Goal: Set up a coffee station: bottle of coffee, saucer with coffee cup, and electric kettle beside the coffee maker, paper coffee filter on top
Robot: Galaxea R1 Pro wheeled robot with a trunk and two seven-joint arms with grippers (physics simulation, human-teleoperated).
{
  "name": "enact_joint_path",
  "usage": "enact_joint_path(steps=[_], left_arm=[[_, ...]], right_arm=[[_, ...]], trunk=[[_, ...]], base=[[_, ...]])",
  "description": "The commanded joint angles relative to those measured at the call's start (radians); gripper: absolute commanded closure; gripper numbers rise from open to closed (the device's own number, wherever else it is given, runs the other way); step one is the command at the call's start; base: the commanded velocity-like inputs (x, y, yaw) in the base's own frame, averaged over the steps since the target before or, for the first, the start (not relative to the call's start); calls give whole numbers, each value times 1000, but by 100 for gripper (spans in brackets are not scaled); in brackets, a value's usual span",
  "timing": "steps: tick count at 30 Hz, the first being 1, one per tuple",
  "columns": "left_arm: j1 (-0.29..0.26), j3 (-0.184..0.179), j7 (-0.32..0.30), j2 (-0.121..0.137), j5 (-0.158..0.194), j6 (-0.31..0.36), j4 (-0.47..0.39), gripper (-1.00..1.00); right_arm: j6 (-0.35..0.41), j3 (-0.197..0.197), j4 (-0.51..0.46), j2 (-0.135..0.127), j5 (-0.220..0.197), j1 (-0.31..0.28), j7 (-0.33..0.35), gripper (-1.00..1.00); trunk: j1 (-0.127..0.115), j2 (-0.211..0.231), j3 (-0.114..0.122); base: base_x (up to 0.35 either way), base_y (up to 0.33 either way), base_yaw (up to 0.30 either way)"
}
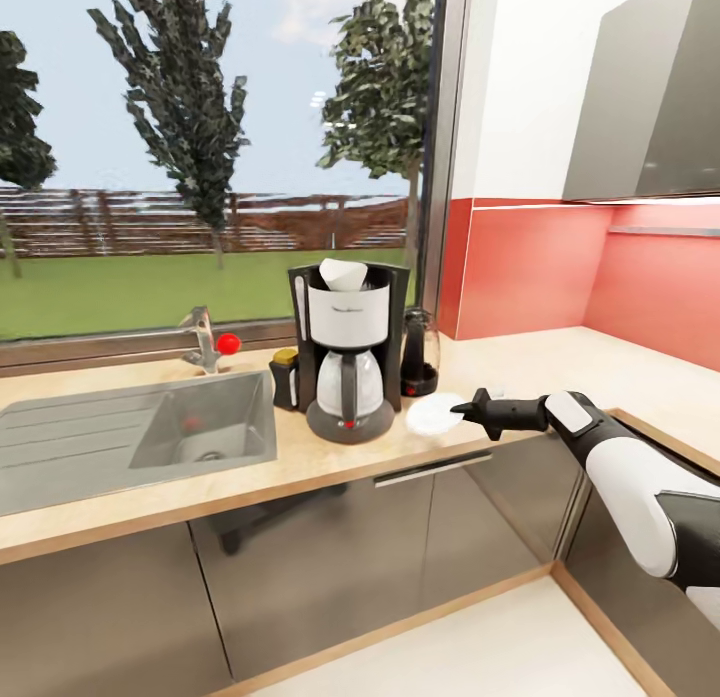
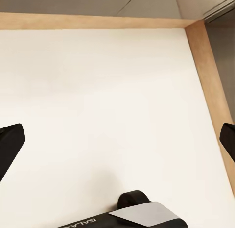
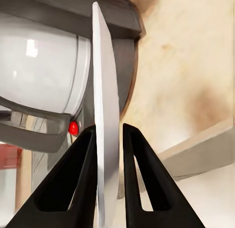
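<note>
White flat saucer pinched edge-on by right gripper

R arm reaches in from the lower right of the head view, white upper segment w/ dark trim, black forearm stretched roughly level toward the left. Right tool at its end, fingers pinched on the rim of the saucer. Right wrist view: both black fingers pressed on either face of the thin white disc, seen edge-on between them. Left tool spread wide, fingertips at opposite edges of left wrist view, nothing between; part of the robot's black-and-grey base shows beneath.
</note>
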Motion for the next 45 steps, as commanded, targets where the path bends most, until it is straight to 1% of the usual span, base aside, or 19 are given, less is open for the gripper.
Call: enact_joint_path(steps=[1, 16, 22, 25, 33, 37, 40, 43, 45], left_arm=[[-1, -4, -1, 1, 10, 6, -1, -100], [-1, -4, -1, 1, 10, 6, -1, -100], [-1, -4, -1, 1, 10, 6, -1, -100], [-1, -3, -1, 1, 10, 6, -1, -100], [-1, -3, -1, 1, 10, 6, -1, -100], [-1, -3, -1, 1, 10, 7, -1, -100], [-1, -3, -1, 1, 10, 6, -1, -100], [-1, -4, -1, 1, 10, 7, -1, -100], [-1, -4, -1, 1, 10, 7, -1, -100]], right_arm=[[4, -8, 0, 0, 7, -1, 7, 100], [3, -8, 0, 1, 8, -1, 7, 100], [3, -8, 0, 5, 9, -1, 6, 100], [3, -7, 0, 12, 10, -1, 5, 100], [3, -8, -1, 21, 8, -1, -36, 100], [3, -8, -1, 22, 8, -1, -39, 100], [3, -8, -1, 22, 7, -1, -40, 100], [3, -8, -1, 22, 7, -1, -40, 100], [3, -8, -1, 22, 7, -1, -40, 100]], trunk=[[0, -1, -1], [0, -1, -1], [0, -1, -1], [0, -1, -1], [0, -1, -1], [0, -1, -1], [12, -22, -11], [12, -22, -11], [19, -36, -17]], base=[[168, -75, 0], [101, -65, 0], [57, -44, 0], [9, -7, 0], [1, -1, 0], [0, 0, 0], [0, 0, 0], [0, 0, 0], [0, 0, 0]])
